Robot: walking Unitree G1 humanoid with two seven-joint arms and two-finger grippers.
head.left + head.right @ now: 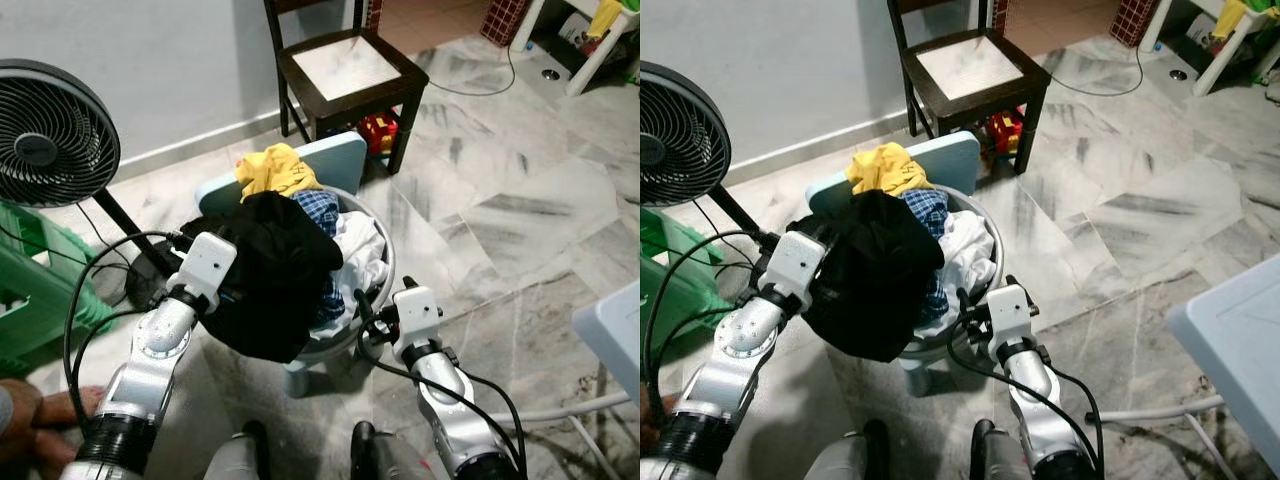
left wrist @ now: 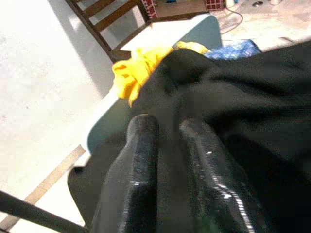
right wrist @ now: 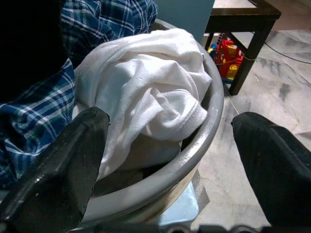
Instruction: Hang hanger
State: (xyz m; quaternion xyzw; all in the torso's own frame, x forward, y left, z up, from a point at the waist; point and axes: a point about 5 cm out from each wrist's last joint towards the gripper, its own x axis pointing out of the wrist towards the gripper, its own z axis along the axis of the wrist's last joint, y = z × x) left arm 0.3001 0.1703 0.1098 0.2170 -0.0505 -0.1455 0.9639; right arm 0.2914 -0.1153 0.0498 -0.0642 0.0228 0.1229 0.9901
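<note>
Grey round plastic laundry basin [image 3: 214,104], heaped with clothes, is the landmark; it sits on a pale blue low plastic stool [image 1: 340,155], with a dark wooden chair [image 1: 345,70] beyond the basin and a black floor fan [image 1: 45,130] off to the basin's left. Largest item in the heap: a black soft garment [image 1: 270,275], draped over the basin's left rim and hanging down outside it. Behind it a crumpled yellow cloth [image 1: 275,170], beside it a blue checked shirt [image 1: 318,212], and at the basin's right side a bunched white cotton garment [image 3: 150,92]. No hanger can be made out anywhere; if one is in the heap it is buried. Left gripper [image 2: 167,141]: its two black fingers stand nearly together, pressed into the black garment, with a fold of cloth apparently between them. Right gripper [image 3: 167,160]: spread wide, holding nothing, just outside the basin's right rim. Judgement: the black garment is light, limp and prone to slide; pinch a thick fold near a seam or the collar, not a single layer.
</note>
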